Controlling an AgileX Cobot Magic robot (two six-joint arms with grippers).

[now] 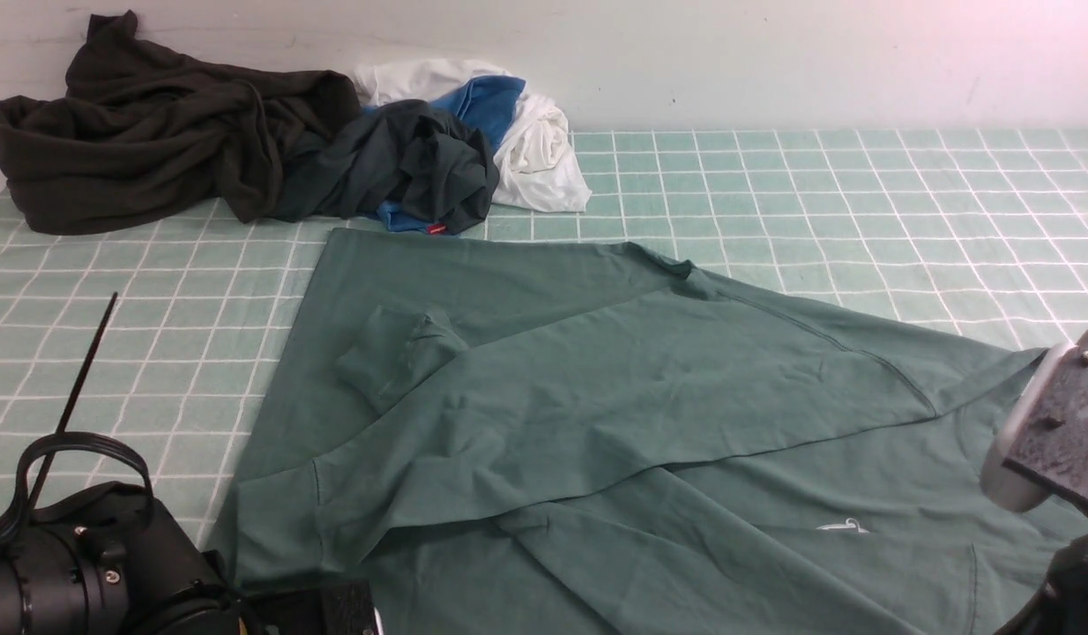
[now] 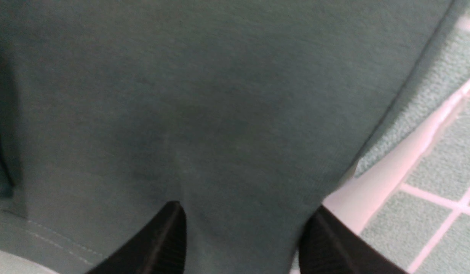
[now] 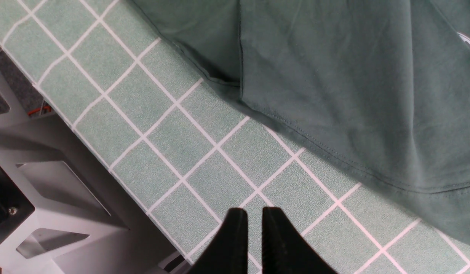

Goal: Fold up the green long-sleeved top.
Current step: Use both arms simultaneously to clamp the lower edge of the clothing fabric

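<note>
The green long-sleeved top (image 1: 553, 423) lies on the desk (image 1: 861, 203), reaching from beneath the left fingers (image 2: 242, 232) out past the right ones. The left fingers stand spread, close over the cloth, one on either side of a fold near the garment's edge; I cannot tell whether they touch it. The right fingers (image 3: 255, 213) are almost together, a slim gap between them, with nothing pinched, over bare desk just beside the seamed edge. Farther out from both, one sleeve is laid slantwise across the body, its cuff (image 1: 279, 520) near the left arm, and the small white logo (image 1: 844, 526) lies between the arms. The step in hand looks like taking up the left edge to fold it inward. To do it well, the left fingers should dip astride the fold, close on every layer wanted, and lift low and slowly, so that the sleeve rides along without bunching or slipping loose.
</note>
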